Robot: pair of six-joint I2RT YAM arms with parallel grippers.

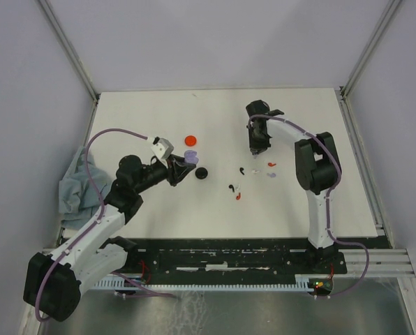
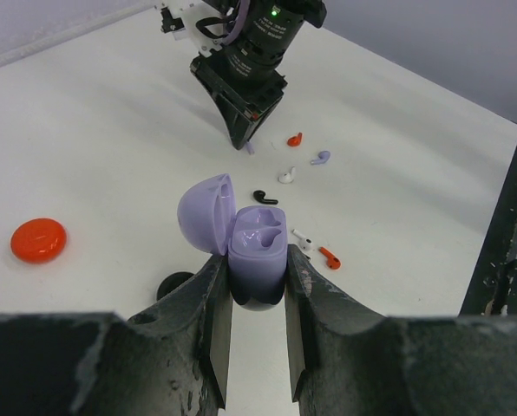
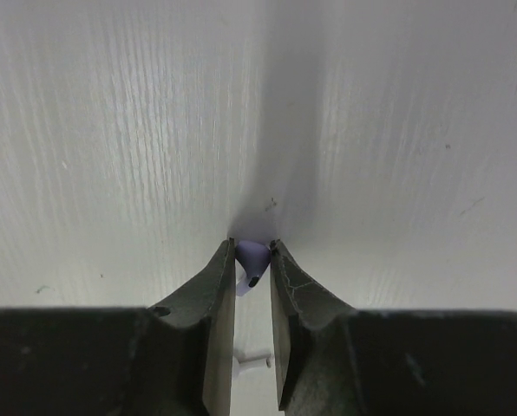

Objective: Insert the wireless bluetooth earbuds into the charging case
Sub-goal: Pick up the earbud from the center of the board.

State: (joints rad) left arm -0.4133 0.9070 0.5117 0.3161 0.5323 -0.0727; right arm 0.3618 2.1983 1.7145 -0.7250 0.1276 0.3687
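Right jaws pinch a lavender earbud (image 3: 251, 255) at their tips; left jaws clamp the charging case (image 2: 260, 250).

Lavender charging case (image 2: 258, 244); lavender earbud (image 3: 251, 254); red disc (image 2: 38, 240); black disc (image 1: 202, 174).

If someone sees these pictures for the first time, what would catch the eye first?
First, the lavender charging case, lid open, clamped in the left gripper over the table. Next, the right gripper, down at its surface, pinching a lavender earbud. Between the arms lie loose earbuds in red, white, black and lavender, and a bright red disc lies near the case.
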